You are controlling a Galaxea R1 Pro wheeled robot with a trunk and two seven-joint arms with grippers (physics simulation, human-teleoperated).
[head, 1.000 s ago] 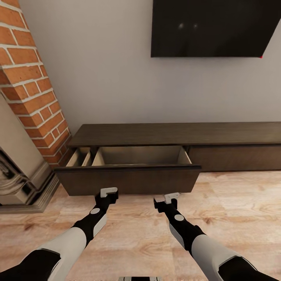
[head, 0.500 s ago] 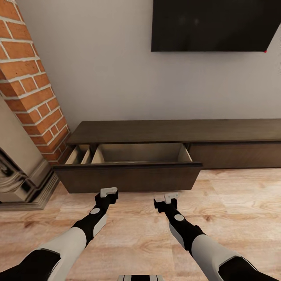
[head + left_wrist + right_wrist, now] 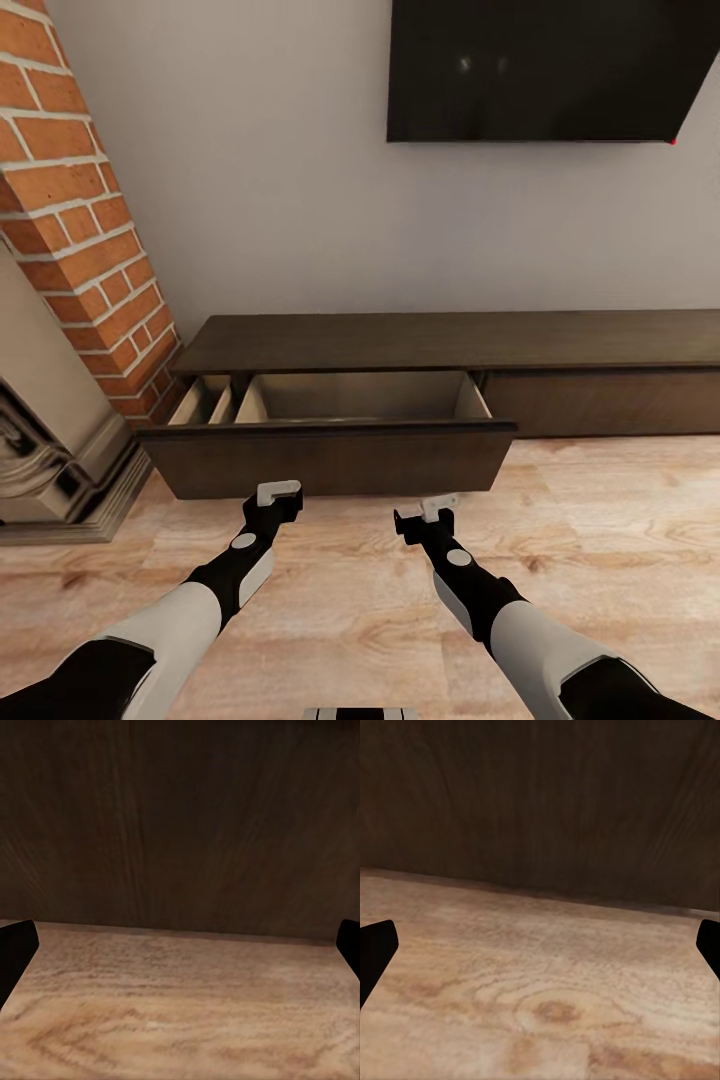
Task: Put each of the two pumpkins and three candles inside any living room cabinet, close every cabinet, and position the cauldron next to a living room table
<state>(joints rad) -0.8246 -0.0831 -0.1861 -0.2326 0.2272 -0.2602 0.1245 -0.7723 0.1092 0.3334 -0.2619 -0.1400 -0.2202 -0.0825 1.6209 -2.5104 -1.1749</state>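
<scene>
The long dark-brown cabinet stands against the wall under the TV. Its left drawer is pulled out, and the part of its pale wood lining that shows holds nothing. My left gripper and right gripper hover low over the floor, just short of the drawer's dark front. In the left wrist view the left gripper faces that front panel with its fingers wide apart. The right gripper stands the same way, open and holding nothing. Pumpkins, candles, cauldron and table are out of view.
A brick fireplace with a stone base stands at the left, close to the drawer's corner. A black TV hangs on the wall above. Light wood-plank floor stretches to the right.
The whole picture shifted slightly up and then back down, so the camera moved. The drawer, cabinet and both arms keep their places.
</scene>
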